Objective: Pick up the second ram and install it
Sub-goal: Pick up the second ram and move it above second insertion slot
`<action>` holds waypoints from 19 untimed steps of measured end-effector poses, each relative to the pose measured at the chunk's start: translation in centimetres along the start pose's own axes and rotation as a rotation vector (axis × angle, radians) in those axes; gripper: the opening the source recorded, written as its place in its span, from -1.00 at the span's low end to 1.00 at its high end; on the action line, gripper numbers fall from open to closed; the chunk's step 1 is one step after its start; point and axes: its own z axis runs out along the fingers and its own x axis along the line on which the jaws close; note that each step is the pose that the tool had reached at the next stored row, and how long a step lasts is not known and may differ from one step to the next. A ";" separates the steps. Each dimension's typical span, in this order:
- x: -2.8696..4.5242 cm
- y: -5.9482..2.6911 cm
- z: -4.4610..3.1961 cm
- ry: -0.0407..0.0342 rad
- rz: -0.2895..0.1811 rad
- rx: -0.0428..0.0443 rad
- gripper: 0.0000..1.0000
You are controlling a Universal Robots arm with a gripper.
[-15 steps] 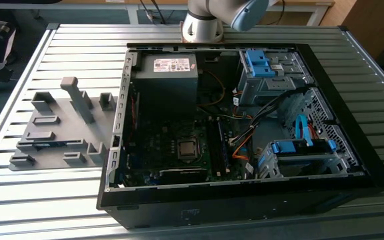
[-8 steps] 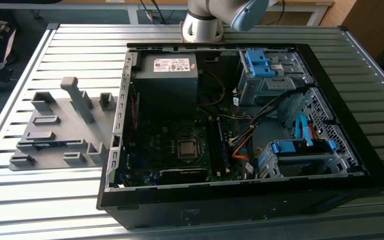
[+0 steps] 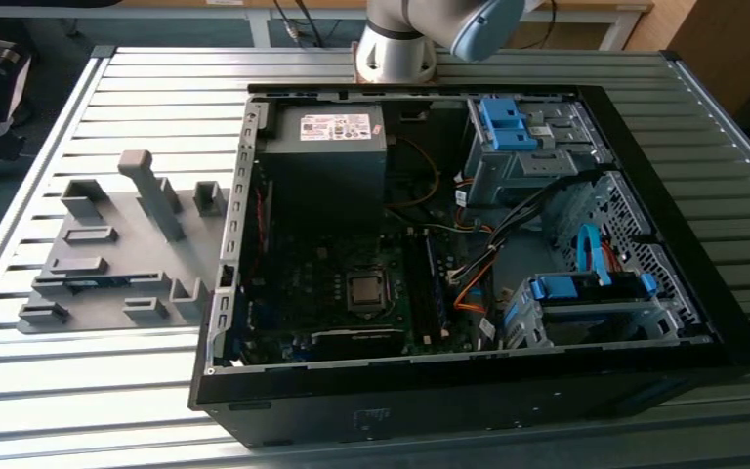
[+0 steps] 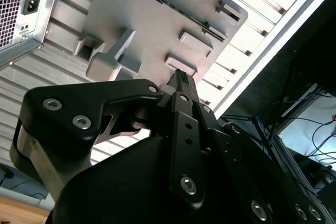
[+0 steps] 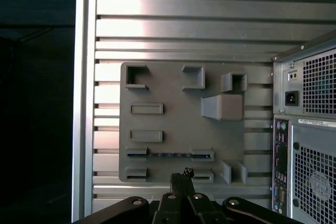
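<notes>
Gripper (image 5: 182,176) above holder tray (image 5: 173,114); fingers (image 4: 181,85) closed together, holding nothing; second ram (image 5: 170,155) lying in its slot; computer case (image 3: 479,415) beside tray.

There were one tabletop (image 3: 153,88), one open computer case (image 3: 479,396), one grey holder tray (image 3: 102,256), two ram sticks (image 5: 170,155), two light-blue drive brackets (image 3: 506,122) (image 3: 593,286) and one gripper (image 5: 181,174).

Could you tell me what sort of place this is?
Probably a robotics lab bench: a robot arm, an open computer case and a grey holder tray share a slatted metal table.
</notes>
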 end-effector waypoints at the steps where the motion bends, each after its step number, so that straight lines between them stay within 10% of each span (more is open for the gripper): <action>1: 0.00 0.00 0.00 0.0001 -0.001 0.0000 -0.79; 19: 0.00 -0.01 0.00 0.0005 -0.015 -0.0003 -0.79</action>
